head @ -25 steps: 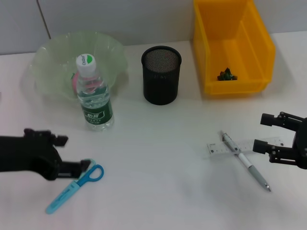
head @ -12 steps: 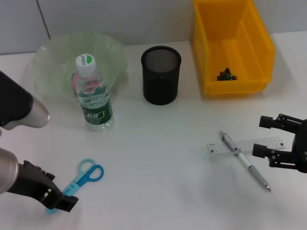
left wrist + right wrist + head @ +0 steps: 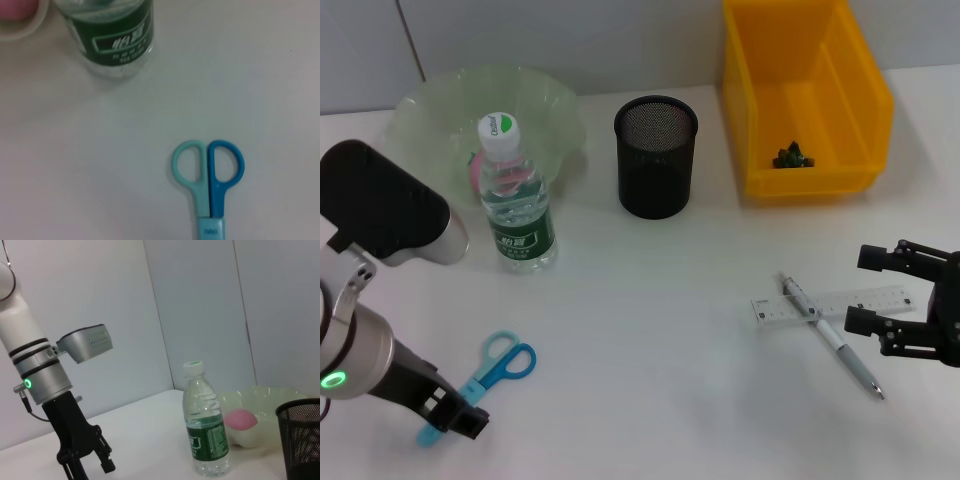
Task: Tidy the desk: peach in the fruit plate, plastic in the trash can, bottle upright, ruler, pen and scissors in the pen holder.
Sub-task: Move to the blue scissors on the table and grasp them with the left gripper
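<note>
You are looking down on a white worktop (image 3: 650, 300); the yellow bin (image 3: 805, 95) is sitting at the back right with a small dark scrap of plastic (image 3: 790, 157) already lying in it; the green plate (image 3: 440, 125) is sitting at the back left with the pink peach (image 3: 241, 419) resting inside, so those two jobs are reading as done. The mesh holder (image 3: 655, 155) is standing empty between plate and bin, waiting for the three long items. The bottle (image 3: 517, 200) is standing upright just in front of the plate, cap up, so it is needing nothing more.

Your left gripper (image 3: 455, 418) is hanging low at the near left, right over the blade end of the scissors (image 3: 485, 380), which are lying flat with the handle loops pointing toward the bottle; the wrist view is showing the loops but not the jaws, so I cannot tell how far open they are or whether they are touching the blades; it is probably lining up for a pick.

Your right gripper (image 3: 880, 290) is hovering at the near right with its jaws spread wide and holding nothing, just beside the end of the ruler (image 3: 835, 303); the pen (image 3: 830, 338) is lying crossed under that ruler.
</note>
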